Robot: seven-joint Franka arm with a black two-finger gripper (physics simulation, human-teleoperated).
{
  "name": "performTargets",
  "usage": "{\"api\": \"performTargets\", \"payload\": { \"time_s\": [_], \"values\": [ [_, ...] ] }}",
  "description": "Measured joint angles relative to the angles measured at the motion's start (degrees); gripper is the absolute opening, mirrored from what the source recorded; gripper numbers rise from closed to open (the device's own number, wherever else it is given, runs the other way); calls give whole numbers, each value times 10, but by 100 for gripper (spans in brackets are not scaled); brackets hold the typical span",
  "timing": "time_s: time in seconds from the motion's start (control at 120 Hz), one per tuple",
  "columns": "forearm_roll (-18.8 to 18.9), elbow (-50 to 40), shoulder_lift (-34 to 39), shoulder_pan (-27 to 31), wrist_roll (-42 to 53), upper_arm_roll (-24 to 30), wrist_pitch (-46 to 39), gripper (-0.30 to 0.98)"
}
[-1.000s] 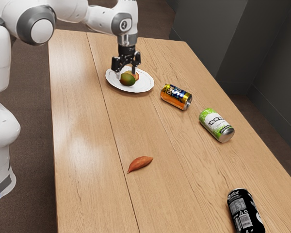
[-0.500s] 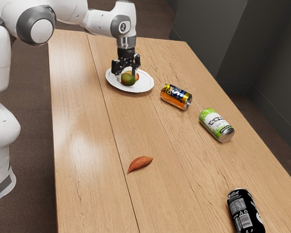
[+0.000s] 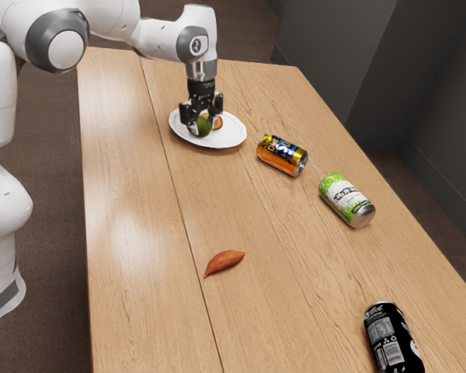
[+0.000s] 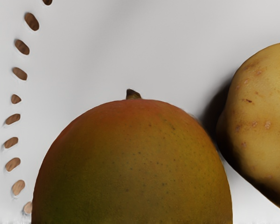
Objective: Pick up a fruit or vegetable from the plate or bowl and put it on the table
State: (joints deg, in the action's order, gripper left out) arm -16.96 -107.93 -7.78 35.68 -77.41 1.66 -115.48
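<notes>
While the plate (image 3: 231,135) holds mango (image 4: 130,163), potato (image 4: 261,121) | end effector (image 3: 203,123) at mango

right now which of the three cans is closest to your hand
The orange and gold can, next to the plate; the green and white can and black can are farther away.

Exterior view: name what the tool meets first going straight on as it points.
Probably the mango, which lies right at the tool, with the plate beneath it; the gap, if any, is unclear.
</notes>
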Motion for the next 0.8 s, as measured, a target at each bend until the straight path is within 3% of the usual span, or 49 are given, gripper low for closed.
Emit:
{"api": "performTargets", "payload": {
  "time_s": [0.183, 0.358, 0.483, 0.625, 0.717, 0.8],
  "values": [
    [-5, -10, 18, 2, -7, -3, 1, 30],
    [1, -10, 80, -19, -26, -6, 5, 28],
    [-1, -34, 119, 19, -54, 71, 7, 29],
    [-12, -47, 142, -75, -99, 145, 8, 28],
    [-14, -46, 153, -81, -124, 156, 8, 27],
    [-16, -44, 161, -84, -140, 158, 7, 45]
  ]
}}
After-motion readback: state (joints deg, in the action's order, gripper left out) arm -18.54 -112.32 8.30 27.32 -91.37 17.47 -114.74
